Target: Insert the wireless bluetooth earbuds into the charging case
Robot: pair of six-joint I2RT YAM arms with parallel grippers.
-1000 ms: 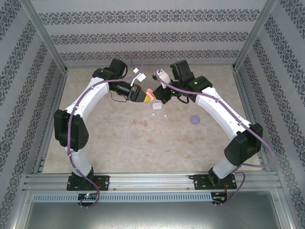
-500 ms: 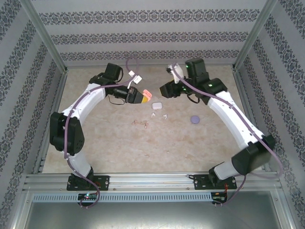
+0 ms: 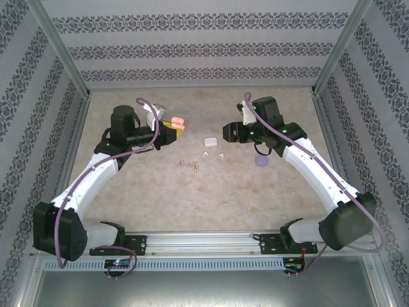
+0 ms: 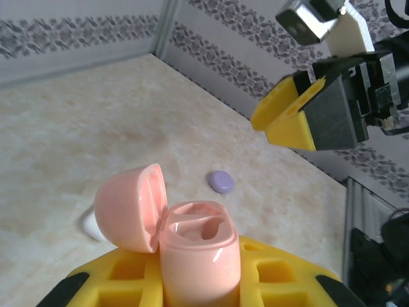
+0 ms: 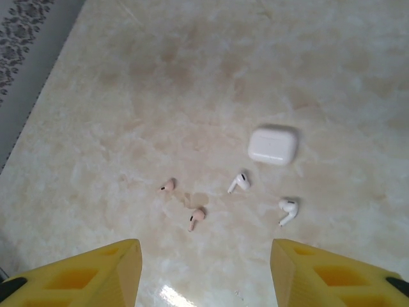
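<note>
Both arms have drawn apart since a second ago. The left arm (image 3: 83, 182) has folded back toward its own side and carried its load away from the middle. The right arm (image 3: 313, 169) has pulled back to the right and lowered over the bench (image 3: 160, 198).

The left tool (image 3: 170, 130) is pinched on the body of the pink case (image 4: 199, 252), holding it upright. The case's lid (image 4: 131, 204) is hinged open and both wells look empty. The right tool (image 5: 203, 256) hangs above the bench with its fingers spread wide and nothing between them.

The white case (image 5: 273, 144) lies closed on the bench between the two tools. The purple case (image 3: 262, 161) sits closed too, well off to the right and close under the right arm.

Four buds lie loose in front of the white case. The two white earbuds (image 5: 239, 183) are just beside it, and the two pink earbuds (image 5: 167, 186) are a little further left, near each other.

By my reading the task has barely started. One case is open and presented, but no bud seen here is seated. The likely next job is for the free tool to go down for a pink bud. The white pair, and whatever belongs to the purple case, would come after.
</note>
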